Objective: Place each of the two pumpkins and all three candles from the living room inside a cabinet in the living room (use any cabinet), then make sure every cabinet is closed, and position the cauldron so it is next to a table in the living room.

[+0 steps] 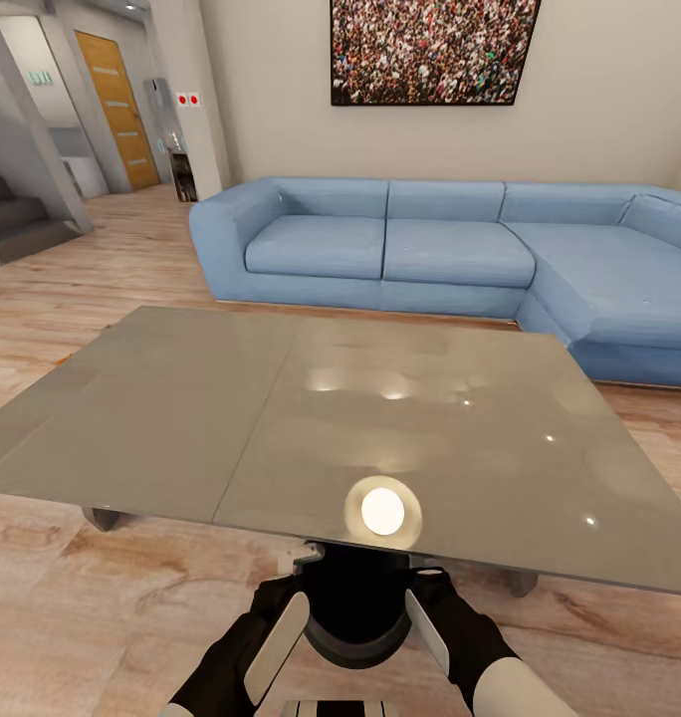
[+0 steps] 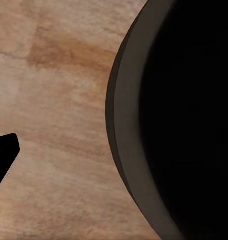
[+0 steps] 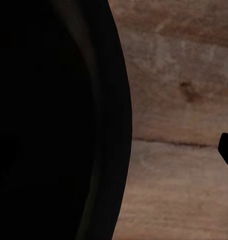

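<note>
Glossy grey table before blue sofa, wood floor; each gripper's state beyond telling.

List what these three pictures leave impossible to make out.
- Cauldron: in the head view the grey table edge and both arms cover most of it; in both wrist views the picture edge cuts it, inside pure black.
- Left gripper and right gripper: whether each is open or shut; each wrist view catches just a dark tip at the edge.
- Blue sofa: right end cut off by the head view's edge.
</note>
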### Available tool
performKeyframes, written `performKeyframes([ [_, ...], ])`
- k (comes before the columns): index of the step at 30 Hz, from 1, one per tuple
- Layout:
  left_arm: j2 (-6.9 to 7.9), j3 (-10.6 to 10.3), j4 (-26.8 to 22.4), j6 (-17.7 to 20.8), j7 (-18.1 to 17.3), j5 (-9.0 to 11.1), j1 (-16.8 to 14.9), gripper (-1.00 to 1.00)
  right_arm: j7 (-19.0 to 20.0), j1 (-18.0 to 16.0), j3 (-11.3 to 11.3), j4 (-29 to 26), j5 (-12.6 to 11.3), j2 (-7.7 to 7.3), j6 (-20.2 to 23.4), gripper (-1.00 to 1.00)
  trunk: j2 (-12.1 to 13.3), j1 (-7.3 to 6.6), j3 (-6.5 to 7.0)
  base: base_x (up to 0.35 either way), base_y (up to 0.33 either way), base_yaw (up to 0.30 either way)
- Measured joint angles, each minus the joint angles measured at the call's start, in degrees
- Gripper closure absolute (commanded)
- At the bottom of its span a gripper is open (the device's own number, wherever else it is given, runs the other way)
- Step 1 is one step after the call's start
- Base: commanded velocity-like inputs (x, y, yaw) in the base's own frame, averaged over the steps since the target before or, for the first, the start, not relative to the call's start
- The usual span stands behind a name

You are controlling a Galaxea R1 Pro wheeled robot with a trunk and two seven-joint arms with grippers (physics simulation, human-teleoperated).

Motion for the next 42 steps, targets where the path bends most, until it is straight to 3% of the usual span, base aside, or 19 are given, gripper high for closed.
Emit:
performKeyframes([
  [42, 0.00, 0.00, -0.09, -0.12, 0.10, -0.03, 0.01, -1.00, 0.05, 0.00, 0.08, -0.02, 0.00, 0.00, -0.77, -1.00, 0.00, 0.00, 0.00, 0.000, 0.000, 0.000],
])
